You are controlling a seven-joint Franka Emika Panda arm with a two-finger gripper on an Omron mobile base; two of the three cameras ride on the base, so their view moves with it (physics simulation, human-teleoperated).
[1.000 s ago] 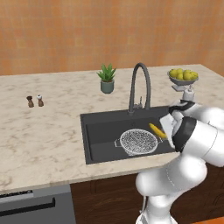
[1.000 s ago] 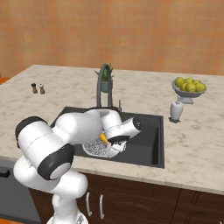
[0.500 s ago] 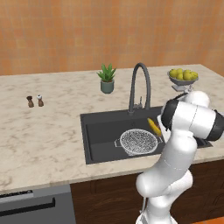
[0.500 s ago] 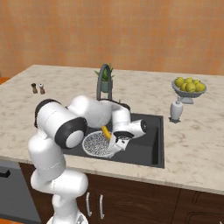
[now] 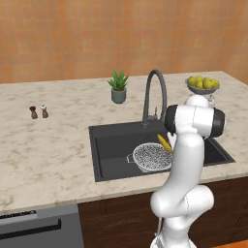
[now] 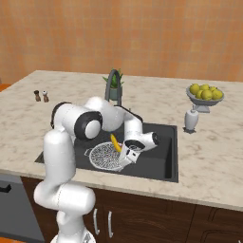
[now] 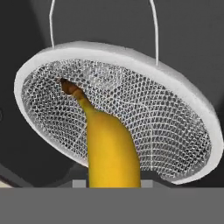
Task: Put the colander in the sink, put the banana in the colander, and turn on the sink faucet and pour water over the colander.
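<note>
While end effector gripped banana over colander in sink, off-centre release risked missing rim.

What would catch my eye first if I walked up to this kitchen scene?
Probably the yellow banana pinched in the robot's fingers, poised over the mesh colander that sits in the black sink. Next, the big white arm bending down into that sink.
</note>
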